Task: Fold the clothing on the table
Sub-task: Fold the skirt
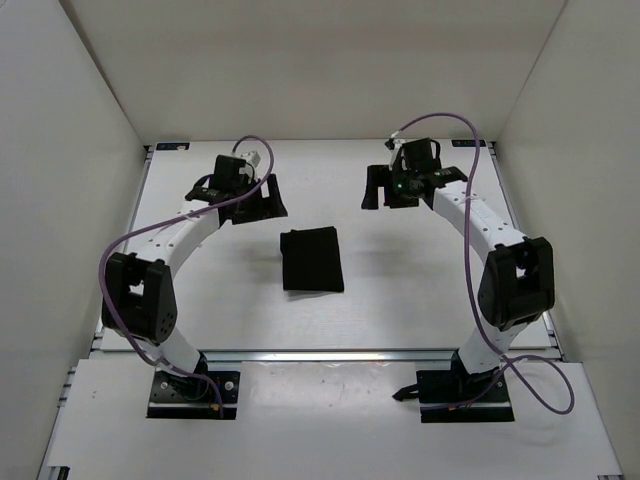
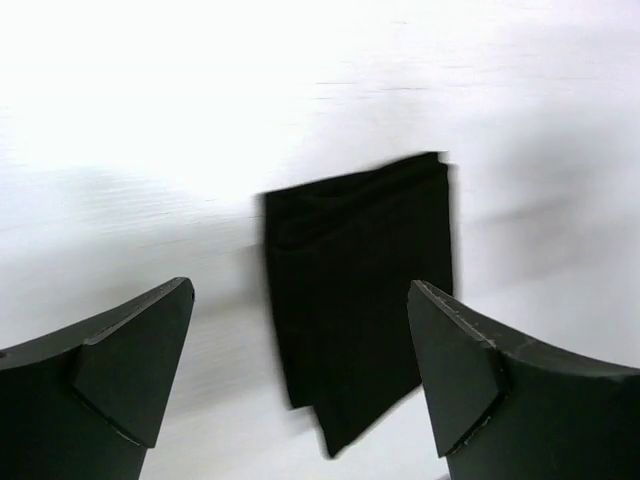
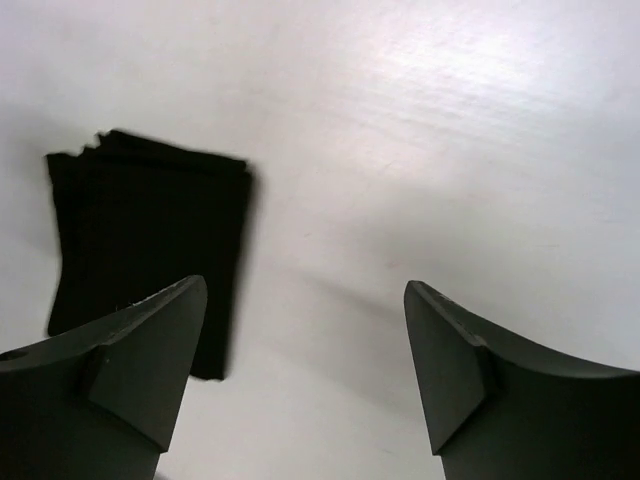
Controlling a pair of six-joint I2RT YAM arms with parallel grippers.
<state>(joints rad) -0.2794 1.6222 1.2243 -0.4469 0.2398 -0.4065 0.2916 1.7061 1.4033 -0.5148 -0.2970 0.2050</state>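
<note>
Lying folded on the surface (image 1: 420, 300): black clothing (image 1: 312, 259), a compact rectangle. Hovering clear of it: left gripper (image 2: 300, 287) and right gripper (image 3: 305, 284), jaws spread, both empty.

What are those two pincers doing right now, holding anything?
Left pincer: open, holding nothing; the folded black garment lies apart from it.
Right pincer: open, holding nothing.

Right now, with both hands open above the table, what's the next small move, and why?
The clothing lies as a neat folded rectangle on the table, and the left hand and right hand are open, empty and clear of it. So probably pull both back toward the near edge; no fold seems left to do.
</note>
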